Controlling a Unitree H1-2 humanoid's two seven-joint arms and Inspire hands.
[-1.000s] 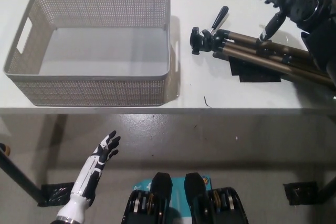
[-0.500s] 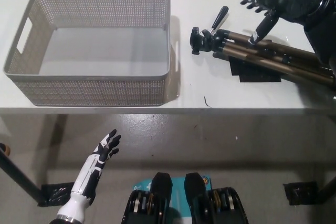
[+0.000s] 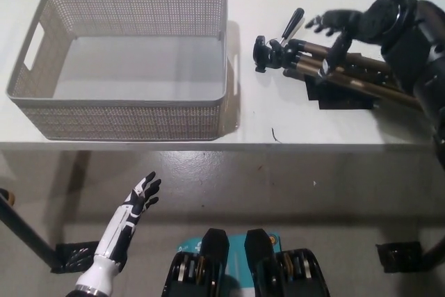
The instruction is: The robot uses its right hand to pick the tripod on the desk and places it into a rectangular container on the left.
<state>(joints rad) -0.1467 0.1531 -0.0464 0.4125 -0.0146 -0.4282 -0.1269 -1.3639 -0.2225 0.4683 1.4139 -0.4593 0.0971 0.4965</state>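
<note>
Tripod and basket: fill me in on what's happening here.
The black right hand is open above the folded tripod, which lies on the white desk; it has no grip on it yet. The mesh container to the left is empty. The white left hand hangs open below the desk edge.

The rectangular container (image 3: 125, 113) looks like grey plastic with finely perforated mesh walls, a smooth solid rim and a matt finish. The surface (image 3: 264, 116) is white, smooth and faintly sheeny. The tripod (image 3: 327, 67) has bronze-brown legs with a metallic, slightly glossy look, and a black matt head and handle. The right robot hand (image 3: 348, 29) is black with a dull sheen; the left robot hand (image 3: 135, 203) is glossy white plastic with black parts.
</note>
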